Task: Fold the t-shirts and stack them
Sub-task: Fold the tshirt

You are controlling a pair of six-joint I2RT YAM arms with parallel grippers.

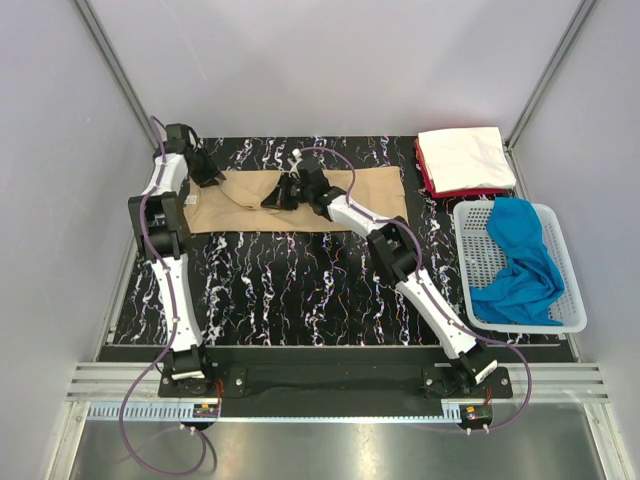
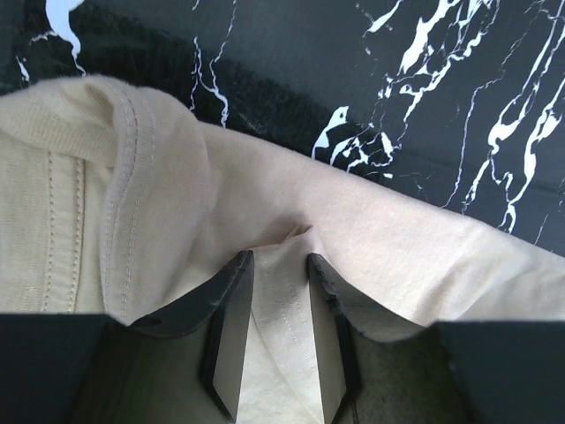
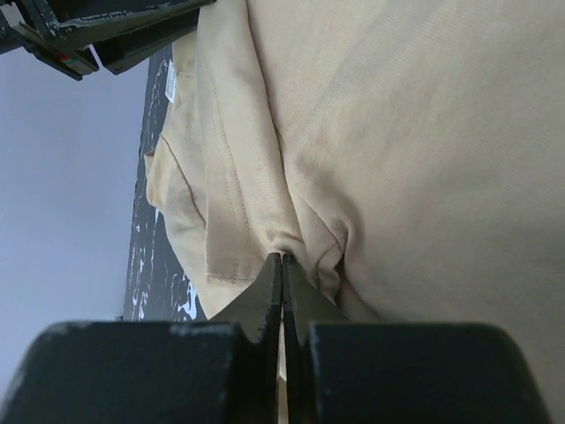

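Observation:
The tan t-shirt (image 1: 370,200) lies spread along the back of the black marbled mat (image 1: 290,280). My left gripper (image 1: 207,172) is at its left end. In the left wrist view this gripper (image 2: 278,258) is part open around a raised fold of the tan t-shirt (image 2: 424,247) with a stitched hem. My right gripper (image 1: 277,195) is over the shirt's middle. In the right wrist view it (image 3: 282,256) is shut, pinching a pucker of the tan t-shirt (image 3: 424,132). A folded white t-shirt (image 1: 460,155) lies on a red t-shirt (image 1: 450,191) at the back right. A blue t-shirt (image 1: 515,265) lies crumpled in the basket.
The white mesh basket (image 1: 572,300) stands at the mat's right edge. Grey walls and metal frame posts (image 1: 110,60) close in the back and sides. The left arm's dark parts (image 3: 106,26) show at the top left of the right wrist view.

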